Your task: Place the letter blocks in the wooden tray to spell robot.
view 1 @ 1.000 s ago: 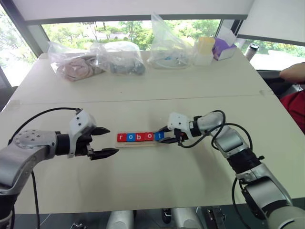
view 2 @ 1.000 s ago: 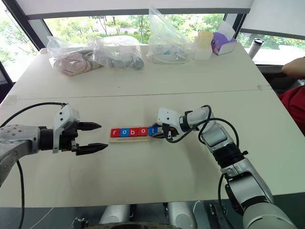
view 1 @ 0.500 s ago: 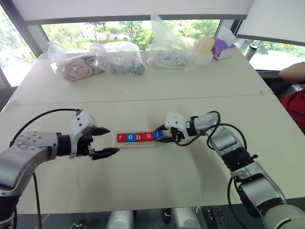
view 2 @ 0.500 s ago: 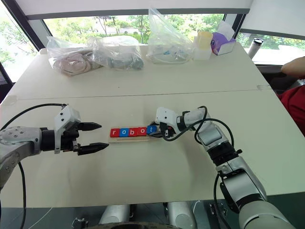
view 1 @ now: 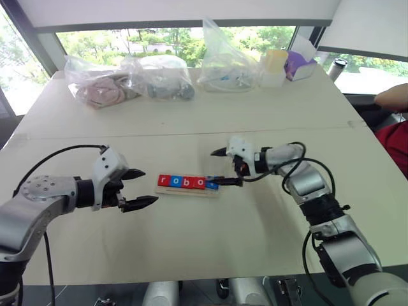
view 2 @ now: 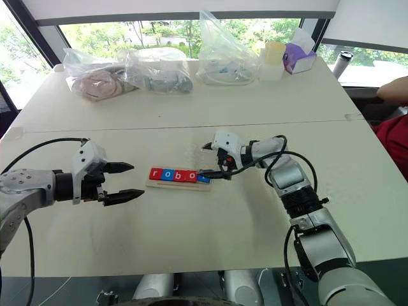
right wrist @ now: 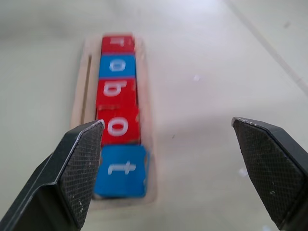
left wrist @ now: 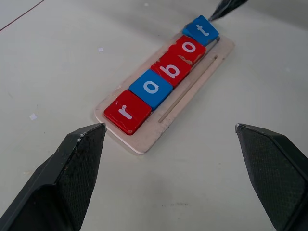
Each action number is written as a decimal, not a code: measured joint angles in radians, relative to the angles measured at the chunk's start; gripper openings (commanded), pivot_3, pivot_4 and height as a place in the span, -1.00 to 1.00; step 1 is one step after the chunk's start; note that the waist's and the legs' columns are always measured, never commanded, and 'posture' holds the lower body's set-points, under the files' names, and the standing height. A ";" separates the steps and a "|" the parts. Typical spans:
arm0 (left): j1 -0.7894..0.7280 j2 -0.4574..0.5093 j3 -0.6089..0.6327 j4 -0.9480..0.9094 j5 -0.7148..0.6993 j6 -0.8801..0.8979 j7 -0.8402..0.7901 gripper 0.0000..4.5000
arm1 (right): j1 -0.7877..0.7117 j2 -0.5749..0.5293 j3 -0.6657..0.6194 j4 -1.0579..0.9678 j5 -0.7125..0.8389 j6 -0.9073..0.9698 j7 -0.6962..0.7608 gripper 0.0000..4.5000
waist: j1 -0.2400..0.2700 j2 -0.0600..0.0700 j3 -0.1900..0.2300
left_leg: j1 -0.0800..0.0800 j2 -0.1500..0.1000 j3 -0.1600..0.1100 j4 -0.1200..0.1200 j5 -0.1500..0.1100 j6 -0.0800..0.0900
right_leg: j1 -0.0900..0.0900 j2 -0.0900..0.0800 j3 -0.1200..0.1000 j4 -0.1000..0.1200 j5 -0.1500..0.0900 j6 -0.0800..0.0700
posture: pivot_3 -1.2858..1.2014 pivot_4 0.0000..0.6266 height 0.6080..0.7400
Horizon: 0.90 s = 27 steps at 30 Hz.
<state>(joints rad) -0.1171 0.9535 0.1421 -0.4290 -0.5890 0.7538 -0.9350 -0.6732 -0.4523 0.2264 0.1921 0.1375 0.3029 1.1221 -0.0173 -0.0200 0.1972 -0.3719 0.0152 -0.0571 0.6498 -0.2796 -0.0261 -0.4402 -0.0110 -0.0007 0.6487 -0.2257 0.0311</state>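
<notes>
Left gripper [view 1: 141, 188] hovers over the table [view 1: 210, 248], fingers spread wide, nothing between them, its tips pointing at the near end of the wooden tray [left wrist: 185, 94] but well short of it.

Wooden tray lies flat mid-table between the two arms. All five letter blocks [left wrist: 163, 77] sit in it in one row, touching edge to edge: red r [left wrist: 127, 111], blue o [left wrist: 151, 88], red b [left wrist: 171, 69], red o [left wrist: 187, 48], blue t [left wrist: 200, 30]. Reads "robot".

Right gripper [view 1: 222, 167] at the t end, fingers released and wide apart. Lower fingertip [view 1: 226, 182] sits right at the t block; touching or just clear, cannot tell.

Far edge of table: clear plastic bags [view 1: 159, 78], a yellow cup [view 1: 275, 62], a purple box [view 1: 298, 65].
</notes>
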 measured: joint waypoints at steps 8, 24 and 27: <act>-0.009 -0.005 -0.009 0.004 0.000 0.000 -0.001 1.00 | -0.004 0.011 0.008 0.192 -0.110 -0.124 -0.173 0.95 | -0.001 0.000 0.000 | 0.000 0.000 0.000 0.000 0.000 0.000 | 0.000 0.000 0.000 0.000 0.000 0.000 | 0.03 -0.52 1.00; -0.014 -0.012 -0.011 0.004 0.000 0.005 0.024 1.00 | 0.013 0.042 0.020 0.202 -0.097 -0.188 -0.115 0.95 | -0.001 0.000 0.000 | 0.000 0.000 0.000 0.000 0.000 0.000 | 0.000 0.000 0.000 0.000 0.000 0.000 | 0.03 -0.52 1.00; -0.014 -0.014 -0.011 0.004 0.000 0.005 0.026 1.00 | 0.025 0.042 0.020 0.192 -0.093 -0.180 -0.115 0.95 | -0.001 0.000 0.000 | 0.000 0.000 0.000 0.000 0.000 0.000 | 0.000 0.000 0.000 0.000 0.000 0.000 | 0.03 -0.52 1.00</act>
<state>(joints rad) -0.1316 0.9398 0.1310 -0.4254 -0.5890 0.7584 -0.9087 -0.6485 -0.4098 0.2468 0.3844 0.0449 0.1233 1.0075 -0.0185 -0.0200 0.1972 -0.3718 0.0153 -0.0569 0.6497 -0.2796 -0.0261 -0.4403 -0.0110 -0.0006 0.6489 -0.2255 0.0310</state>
